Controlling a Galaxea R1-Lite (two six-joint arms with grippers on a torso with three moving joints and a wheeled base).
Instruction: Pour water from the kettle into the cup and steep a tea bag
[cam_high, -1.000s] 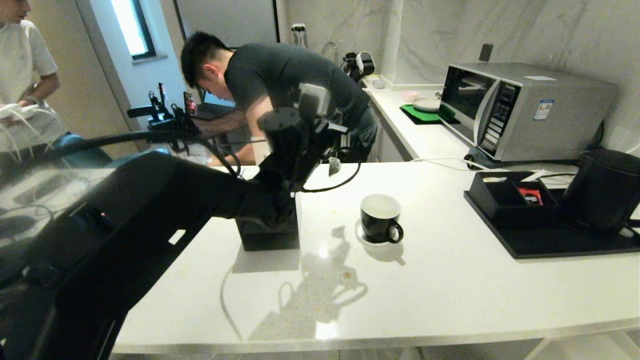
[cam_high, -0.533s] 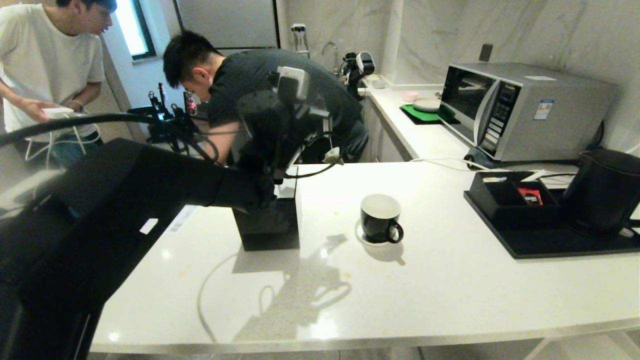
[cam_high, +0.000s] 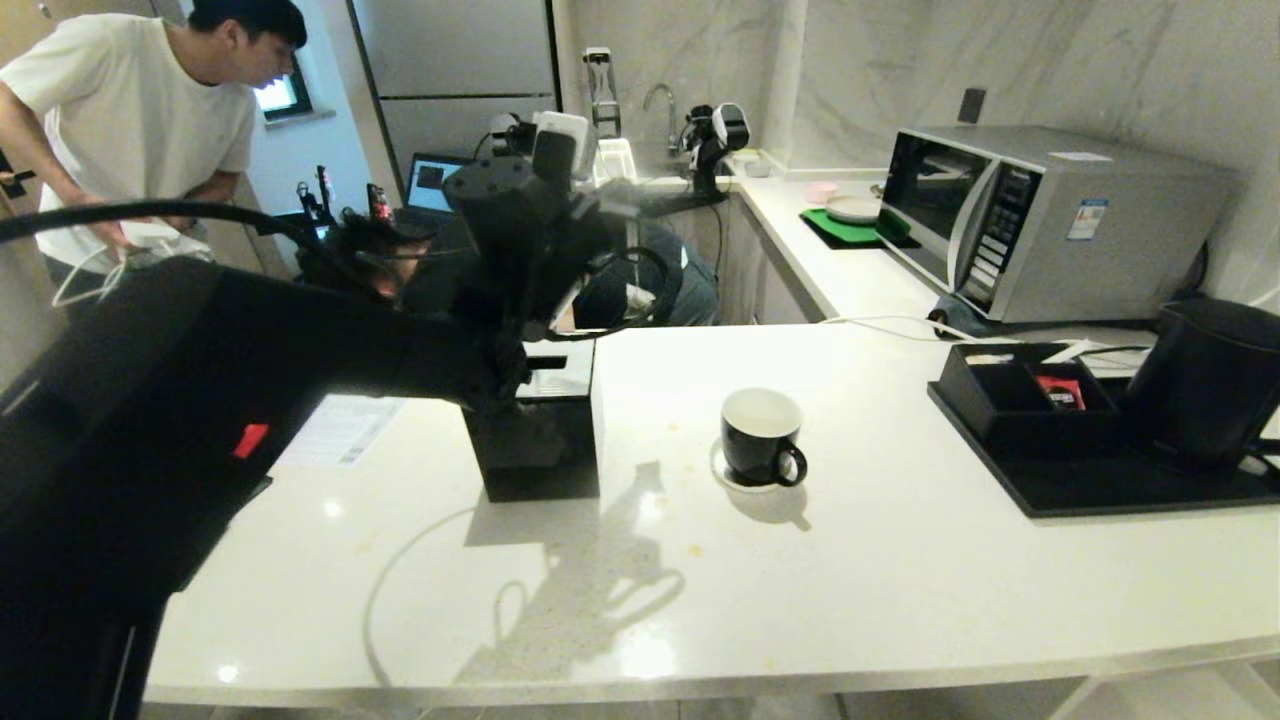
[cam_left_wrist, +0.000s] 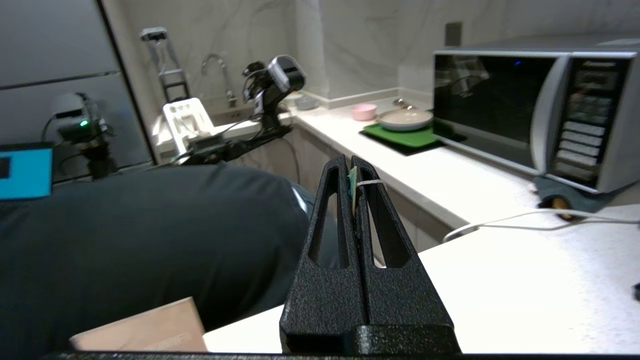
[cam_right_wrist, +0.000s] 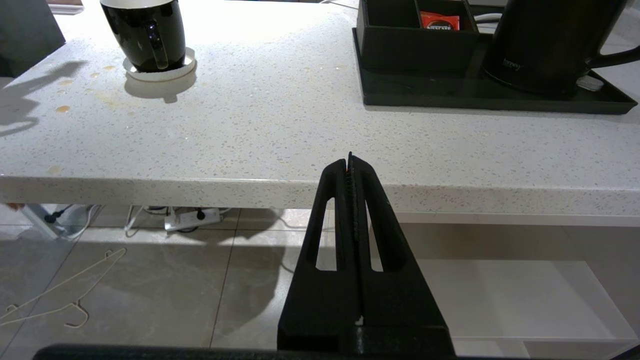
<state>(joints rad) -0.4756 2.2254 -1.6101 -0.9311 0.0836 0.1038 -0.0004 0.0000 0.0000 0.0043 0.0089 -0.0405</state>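
The left gripper (cam_left_wrist: 351, 167), jaws pinching a tea-bag tag (cam_left_wrist: 353, 181), has risen away from the cup (cam_high: 761, 436) on the worktop (cam_high: 900, 580), while the right gripper (cam_right_wrist: 349, 162) hangs pressed together in front of its edge.

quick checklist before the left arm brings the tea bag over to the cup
1. Left gripper grip: shut on a small tag with a white string looped at its tip. ok.
2. Tea bag itself on the string: hanging below the left gripper. ok.
3. Cup upright on its saucer, mouth uncovered. ok.
4. Water in the cup: the white inside gives no clear sign of it. cannot tell.
5. Kettle upright on the black tray, away from the cup. ok.
6. Right gripper shut on nothing, in front of the counter edge, out of the way. ok.
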